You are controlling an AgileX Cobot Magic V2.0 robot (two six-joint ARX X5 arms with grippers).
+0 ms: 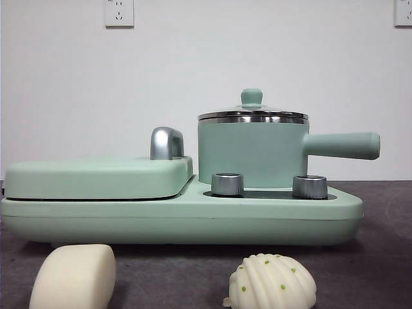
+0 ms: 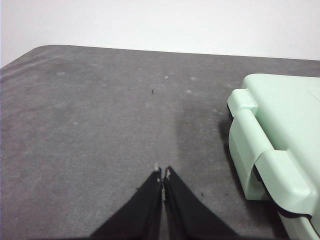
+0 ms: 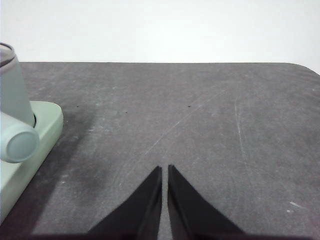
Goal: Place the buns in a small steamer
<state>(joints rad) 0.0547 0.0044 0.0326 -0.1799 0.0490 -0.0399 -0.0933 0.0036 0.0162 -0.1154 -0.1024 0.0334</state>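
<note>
- The smooth bun [image 1: 73,275] lies on the dark counter [image 1: 380,257] at the near left of the front view, pillow-shaped and cream-white, cut off by the picture's lower edge.
- The ridged bun [image 1: 273,281] lies to its right, well apart from it, shell-like with small green specks, also on the counter.
- Both buns sit in front of the cooker base [image 1: 180,220], near its front edge without touching it.
- The steamer [image 1: 251,151] stands upright on the right half of the base, a mint-green pot with a steel rim.
- Its glass lid [image 1: 252,113] is on, closed, topped by a green knob [image 1: 251,96].
- Its handle [image 1: 341,145] sticks out level to the right; the right wrist view shows the handle's round end [image 3: 20,144] beside the pot wall.
- Two steel dials [image 1: 227,183] sit on the base just in front of the pot.
- The flat griddle [image 1: 96,177] takes the left half of the base, lid down, with a steel lid handle [image 1: 167,143] at its right end.
- The left pincer [image 2: 162,175] hangs over bare counter beside the griddle's end, jaws pressed together, holding nothing.
- The right pincer [image 3: 165,170] hangs over bare counter beside the steamer's handle end, jaws nearly touching with a thin slit between, holding nothing.
- A white wall [image 1: 193,58] rises behind, with a socket [image 1: 119,13] high on the left.
</note>
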